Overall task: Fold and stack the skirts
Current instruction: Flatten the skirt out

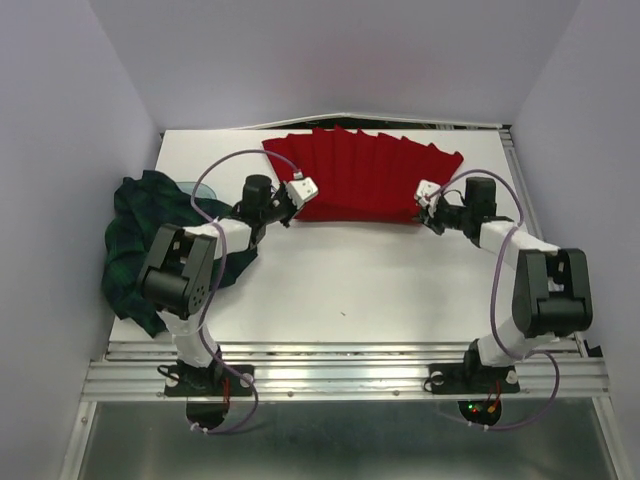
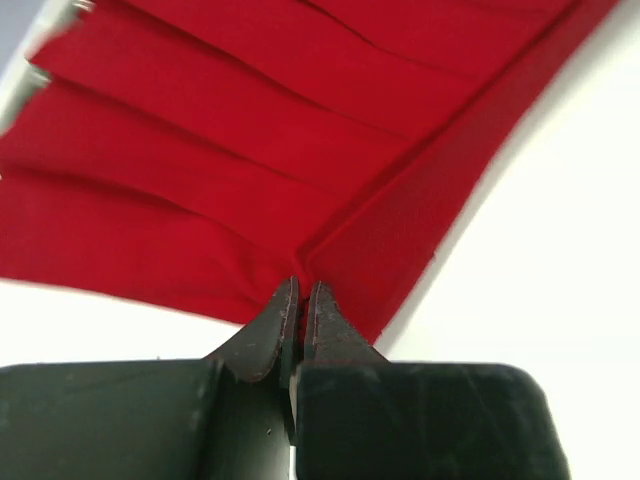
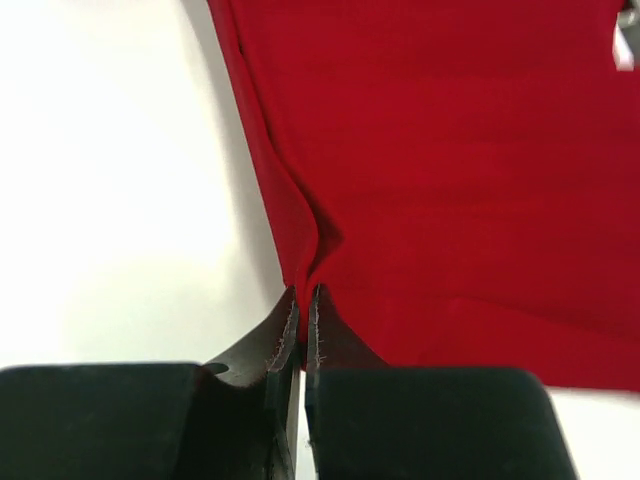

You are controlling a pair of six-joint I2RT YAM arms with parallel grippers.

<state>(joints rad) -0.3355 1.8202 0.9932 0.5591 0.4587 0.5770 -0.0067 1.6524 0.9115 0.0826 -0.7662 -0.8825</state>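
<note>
The red pleated skirt (image 1: 365,175) lies fanned out at the back middle of the white table (image 1: 340,280). My left gripper (image 1: 293,208) is shut on its near left corner; in the left wrist view the red cloth (image 2: 300,170) is pinched between the closed jaws of the gripper (image 2: 303,290). My right gripper (image 1: 424,212) is shut on the near right corner; in the right wrist view the red cloth (image 3: 440,150) bunches into the closed jaws of the gripper (image 3: 304,293). The green and navy plaid skirt (image 1: 135,240) lies crumpled at the table's left edge, partly behind my left arm.
Grey walls close in the table on the left, back and right. A metal rail (image 1: 340,375) runs along the near edge by the arm bases. Purple cables loop over both arms.
</note>
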